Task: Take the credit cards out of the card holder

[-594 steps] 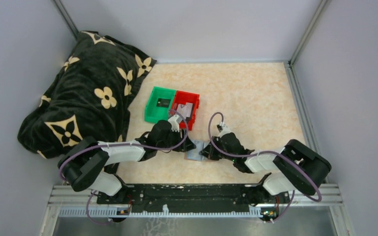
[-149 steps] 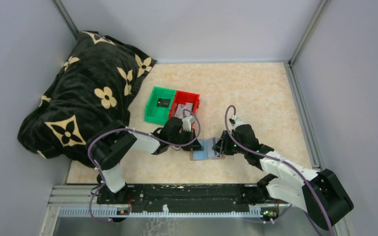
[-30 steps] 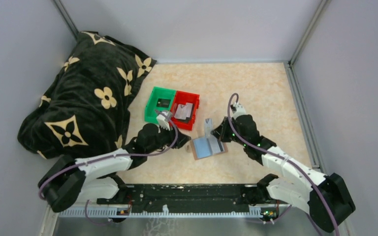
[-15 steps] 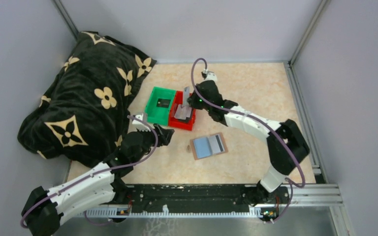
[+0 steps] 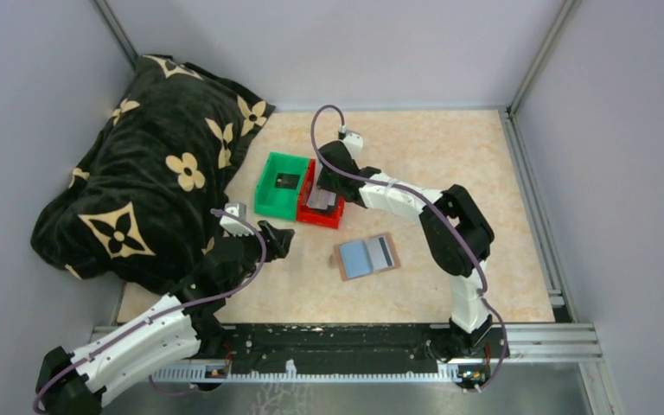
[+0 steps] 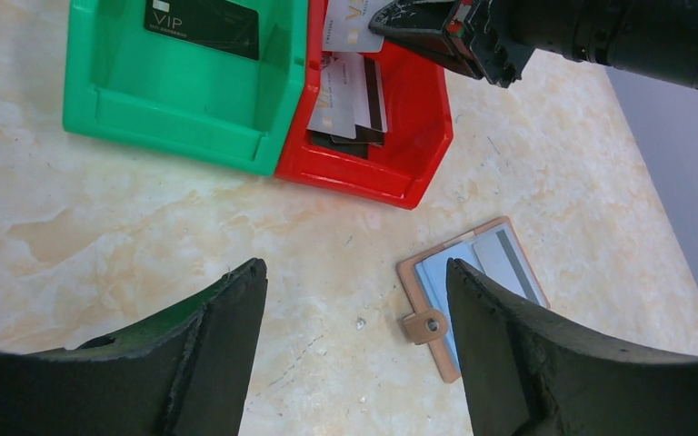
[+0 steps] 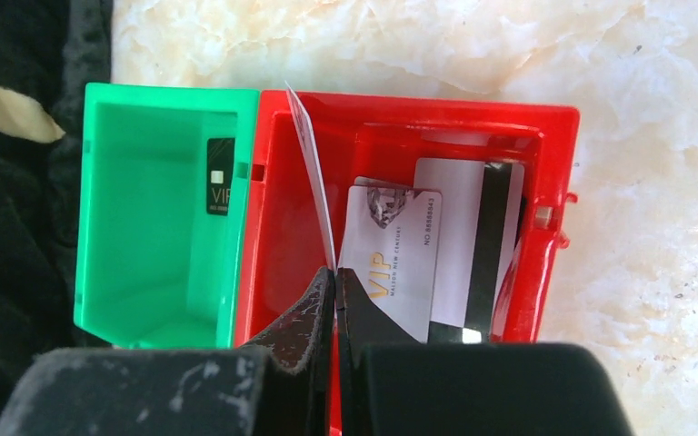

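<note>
Over the red bin [image 7: 554, 136], the right gripper [image 7: 334, 272] pinches a thin card [image 7: 312, 177], likely stiff and slick, by one edge. The left gripper [image 6: 354, 272] gapes empty near the open card holder [image 6: 411, 272], which has a grey card [image 6: 506, 263] inside.

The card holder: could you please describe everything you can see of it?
The card holder is a small tan, leather-looking bifold with pale blue lining, lying open and flat, lining up, on the marbled table, apart from the red bin on its near side. A short tab with a metal snap sticks out from one edge. A grey card with a dark stripe lies on one half. Only that card and the table touch it.
</note>
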### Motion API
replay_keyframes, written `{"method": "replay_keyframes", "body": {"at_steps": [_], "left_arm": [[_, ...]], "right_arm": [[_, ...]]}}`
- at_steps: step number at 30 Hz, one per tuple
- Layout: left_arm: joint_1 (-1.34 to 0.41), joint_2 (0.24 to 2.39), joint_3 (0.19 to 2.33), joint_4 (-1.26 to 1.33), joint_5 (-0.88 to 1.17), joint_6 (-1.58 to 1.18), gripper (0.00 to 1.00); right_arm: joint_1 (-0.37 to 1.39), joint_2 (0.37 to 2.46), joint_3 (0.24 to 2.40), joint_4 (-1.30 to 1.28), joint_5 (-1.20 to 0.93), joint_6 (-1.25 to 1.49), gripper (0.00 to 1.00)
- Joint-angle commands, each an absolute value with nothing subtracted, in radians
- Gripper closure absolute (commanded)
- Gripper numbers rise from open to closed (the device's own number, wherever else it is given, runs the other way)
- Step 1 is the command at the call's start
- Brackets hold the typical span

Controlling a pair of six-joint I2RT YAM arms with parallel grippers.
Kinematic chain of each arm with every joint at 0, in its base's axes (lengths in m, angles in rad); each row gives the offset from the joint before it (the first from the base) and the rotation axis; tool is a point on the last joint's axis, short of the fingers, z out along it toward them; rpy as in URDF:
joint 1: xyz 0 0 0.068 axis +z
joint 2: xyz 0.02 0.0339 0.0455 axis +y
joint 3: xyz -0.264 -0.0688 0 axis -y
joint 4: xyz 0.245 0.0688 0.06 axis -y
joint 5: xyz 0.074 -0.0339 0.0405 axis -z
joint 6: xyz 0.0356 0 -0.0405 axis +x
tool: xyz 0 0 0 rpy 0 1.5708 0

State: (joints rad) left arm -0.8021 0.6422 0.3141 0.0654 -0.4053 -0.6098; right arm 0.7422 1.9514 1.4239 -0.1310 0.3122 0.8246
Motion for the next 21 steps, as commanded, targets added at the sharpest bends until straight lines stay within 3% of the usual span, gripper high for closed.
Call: {"method": "replay_keyframes", "body": {"at_steps": [1, 21], "left_arm": [[-0.798, 0.613, 0.297, 0.03, -0.434, -0.611, 0.22], [-0.798, 0.593, 0.271, 0.035, -0.409, -0.635, 0.22]], "right_arm": [[0.758, 1.99, 1.508, -0.141, 0.356, 0.851, 1.0], [0.805, 1.857, 1.36, -0.087, 0.286, 0.823, 1.0]]}}
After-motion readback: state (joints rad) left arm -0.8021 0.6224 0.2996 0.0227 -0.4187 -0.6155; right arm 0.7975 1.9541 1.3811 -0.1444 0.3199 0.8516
